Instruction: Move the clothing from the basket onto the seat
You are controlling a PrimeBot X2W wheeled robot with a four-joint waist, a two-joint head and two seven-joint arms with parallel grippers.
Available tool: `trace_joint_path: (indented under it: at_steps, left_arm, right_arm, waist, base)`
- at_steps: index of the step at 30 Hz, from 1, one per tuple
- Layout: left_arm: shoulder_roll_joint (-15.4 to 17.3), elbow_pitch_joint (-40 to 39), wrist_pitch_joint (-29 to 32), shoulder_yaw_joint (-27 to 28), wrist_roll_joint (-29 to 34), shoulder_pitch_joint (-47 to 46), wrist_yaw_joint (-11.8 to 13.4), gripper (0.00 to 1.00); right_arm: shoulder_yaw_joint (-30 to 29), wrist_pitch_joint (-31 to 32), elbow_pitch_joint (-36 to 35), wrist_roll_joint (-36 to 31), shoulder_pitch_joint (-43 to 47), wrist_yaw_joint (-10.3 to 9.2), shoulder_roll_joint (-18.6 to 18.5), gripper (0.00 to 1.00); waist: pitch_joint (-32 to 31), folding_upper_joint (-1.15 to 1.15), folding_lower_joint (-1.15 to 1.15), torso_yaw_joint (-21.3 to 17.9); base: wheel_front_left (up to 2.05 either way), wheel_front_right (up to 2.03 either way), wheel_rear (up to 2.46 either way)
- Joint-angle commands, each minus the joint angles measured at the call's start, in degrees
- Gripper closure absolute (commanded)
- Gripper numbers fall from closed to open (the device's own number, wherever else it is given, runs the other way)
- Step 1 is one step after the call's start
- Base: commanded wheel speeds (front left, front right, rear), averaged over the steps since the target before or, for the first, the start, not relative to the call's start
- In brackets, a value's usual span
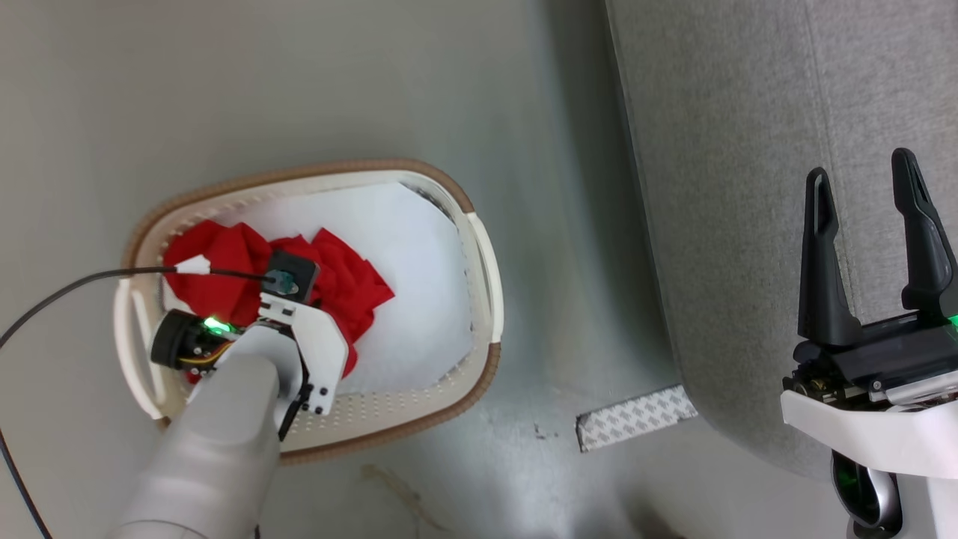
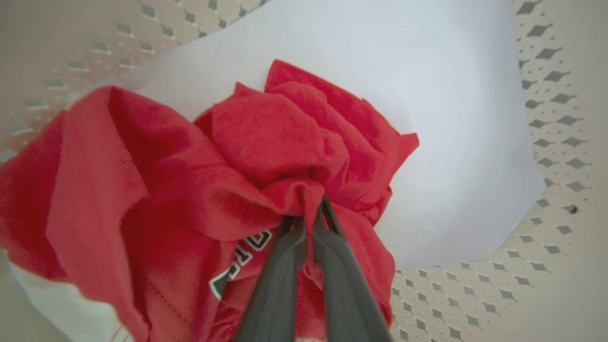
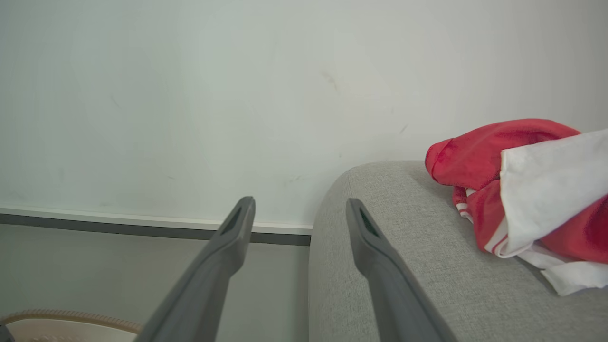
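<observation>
**Head view.** One basket [image 1: 483, 254] stands on the floor, near the seat [image 1: 748, 150] but apart from it. The clothing [image 1: 355, 288], a crumpled red bundle, lies in the left part of the basket on a white sheet [image 1: 419, 247]. The left arm reaches down into the bundle, and its wrist hides the fingers here. The right gripper [image 1: 861, 168] hovers over the seat's edge with its fingers wide apart and nothing between them.

**Left wrist view.** The left gripper [image 2: 311, 213] has its two fingers pressed almost together on a raised fold at the top of the clothing, and the cloth bunches toward the pinch. White lettering [image 2: 242, 254] shows on the red. The bundle looks light, soft and limp. It will probably sag and trail over the rim when lifted. A thin fold may slip out, so a thick gathered ridge near the middle looks the safer hold. It is not possible to tell whether the bundle is one piece or several.

**Right wrist view.** The right gripper's fingers are spread and empty, pointing past the seat's rounded end toward the wall. One red and white garment [image 3: 522, 190] lies on the seat.

**Count.** There is one basket, one seat, one sheet and two grippers. One bundle lies in the basket and one garment on the seat.
</observation>
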Motion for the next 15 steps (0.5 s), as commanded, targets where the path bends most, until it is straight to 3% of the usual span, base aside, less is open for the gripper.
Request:
trace_joint_path:
  at_steps: [1, 15]
  left_arm:
    - [-0.1, 0.2, -0.6, 0.1, -0.4, 0.0, -0.2, 1.00]
    - [-2.3, -2.5, -7.1, 2.5, -6.9, 7.1, -3.4, 1.00]
  right_arm:
    - [-0.3, 0.0, 0.4, 0.6, 0.2, -0.13, 0.0, 0.00]
    - [-3.5, 0.0, 5.6, -0.5, 4.9, -0.13, 0.0, 0.00]
  waist:
    - [-2.0, 0.00, 0.00, 1.0]
    - [-17.6, 0.00, 0.00, 5.9]
  base:
    - [0.00, 0.00, 0.00]
    - [0.00, 0.00, 0.00]
